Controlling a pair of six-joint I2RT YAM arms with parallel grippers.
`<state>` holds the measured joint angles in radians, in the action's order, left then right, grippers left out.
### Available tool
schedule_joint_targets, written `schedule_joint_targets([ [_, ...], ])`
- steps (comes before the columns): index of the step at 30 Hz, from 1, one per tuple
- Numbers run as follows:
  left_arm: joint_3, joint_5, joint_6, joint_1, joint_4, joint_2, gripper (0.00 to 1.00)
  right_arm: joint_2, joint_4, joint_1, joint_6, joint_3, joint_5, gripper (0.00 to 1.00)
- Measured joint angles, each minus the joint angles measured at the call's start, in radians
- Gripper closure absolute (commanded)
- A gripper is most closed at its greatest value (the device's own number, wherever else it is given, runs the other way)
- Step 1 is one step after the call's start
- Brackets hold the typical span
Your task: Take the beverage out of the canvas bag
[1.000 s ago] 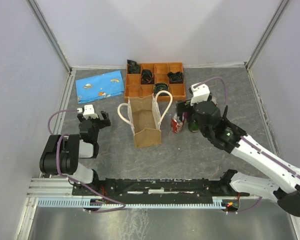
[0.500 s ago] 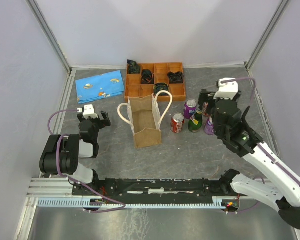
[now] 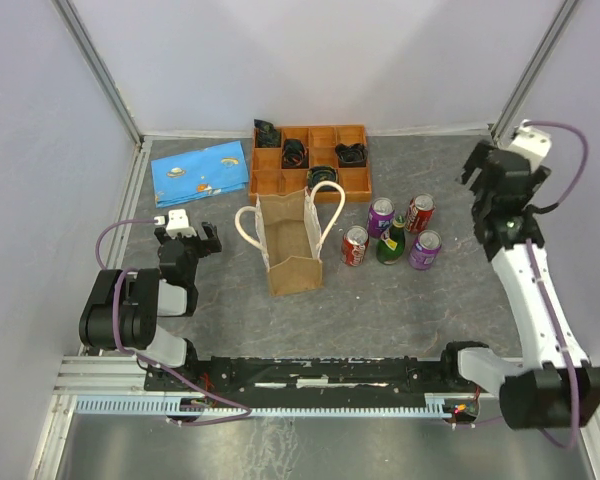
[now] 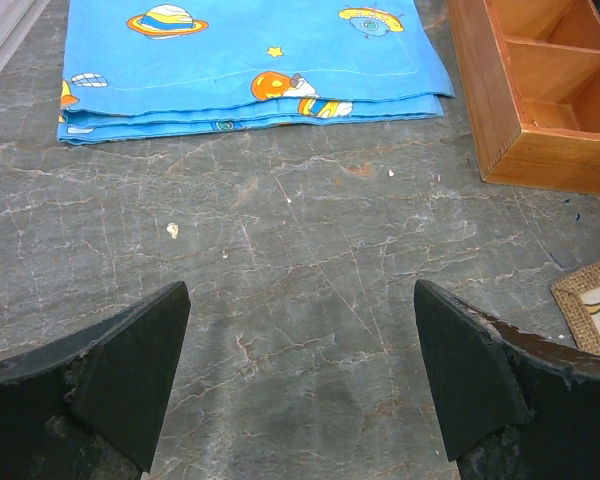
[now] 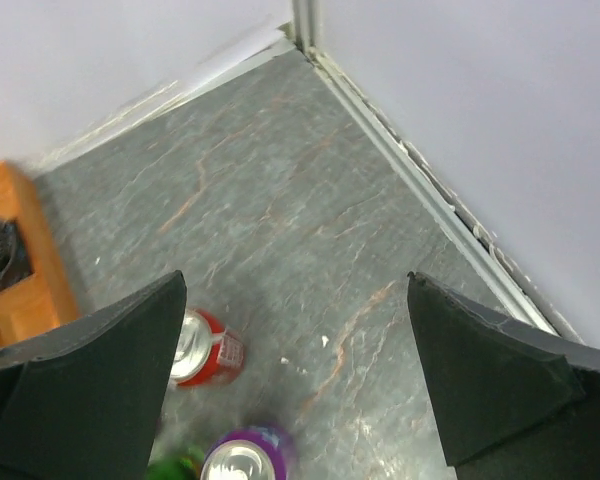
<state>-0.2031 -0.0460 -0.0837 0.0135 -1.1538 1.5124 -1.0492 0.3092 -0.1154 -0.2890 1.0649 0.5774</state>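
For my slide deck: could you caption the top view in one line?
Five drinks stand right of the canvas bag; right pincer open near the far right corner.

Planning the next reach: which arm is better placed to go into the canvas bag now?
Left, probably. The left gripper sits open near the canvas bag with nothing between them; the right gripper, also open, is off by the far right corner, beyond the drinks.

Table (image 3: pixel 400 320): dark grey, marbled stone-look top. Walls (image 3: pixel 310 60): plain pale lilac panels on three sides. Metal posts (image 3: pixel 100 70): at far corners.
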Motion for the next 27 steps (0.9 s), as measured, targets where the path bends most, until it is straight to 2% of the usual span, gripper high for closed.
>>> schedule_joint_targets([
  [6,0.000,0.000,0.000,0.000,0.000,0.000,0.01,-0.254,0.021,0.329,-0.100,0.169,-0.245,0.01],
  [10,0.000,0.000,0.000,0.000,0.000,0.000,0.01,-0.395,0.029,0.451,-0.104,0.220,-0.426,0.01],
  [14,0.000,0.000,0.000,0.000,0.000,0.000,0.01,-0.420,0.061,0.465,-0.079,0.204,-0.492,0.01],
  [27,0.000,0.000,0.000,0.000,0.000,0.000,0.01,-0.322,0.066,0.455,-0.063,0.148,-0.507,0.01],
])
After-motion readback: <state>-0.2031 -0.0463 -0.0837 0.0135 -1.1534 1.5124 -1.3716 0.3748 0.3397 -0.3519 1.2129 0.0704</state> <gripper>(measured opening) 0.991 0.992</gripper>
